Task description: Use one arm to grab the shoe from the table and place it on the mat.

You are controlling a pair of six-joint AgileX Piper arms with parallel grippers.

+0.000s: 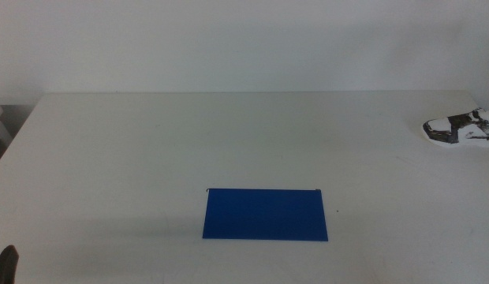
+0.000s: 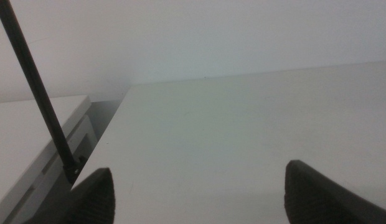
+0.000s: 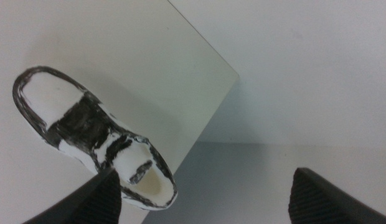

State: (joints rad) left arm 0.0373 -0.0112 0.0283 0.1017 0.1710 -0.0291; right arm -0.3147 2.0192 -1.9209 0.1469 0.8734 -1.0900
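Note:
The white and black shoe (image 1: 461, 128) lies on its sole at the far right edge of the white table (image 1: 229, 142), partly cut off by the middle view's edge. The right wrist view shows the shoe (image 3: 93, 134) from above, near the table corner. My right gripper (image 3: 202, 199) hangs open above it, both jaws still well clear of the shoe; this arm is out of the middle view. The deep-blue mat (image 1: 265, 214) lies flat near the table's front centre, with nothing on it. My left gripper (image 2: 199, 196) is open and empty over the table's left side; only a dark tip (image 1: 6, 262) shows in the middle view's bottom left corner.
A white cabinet (image 2: 31, 143) stands beside the table's left edge, with a thin black rod (image 2: 37, 93) slanting in front of it. A white wall runs behind the table. The table's right corner drops off just beside the shoe (image 3: 233, 74).

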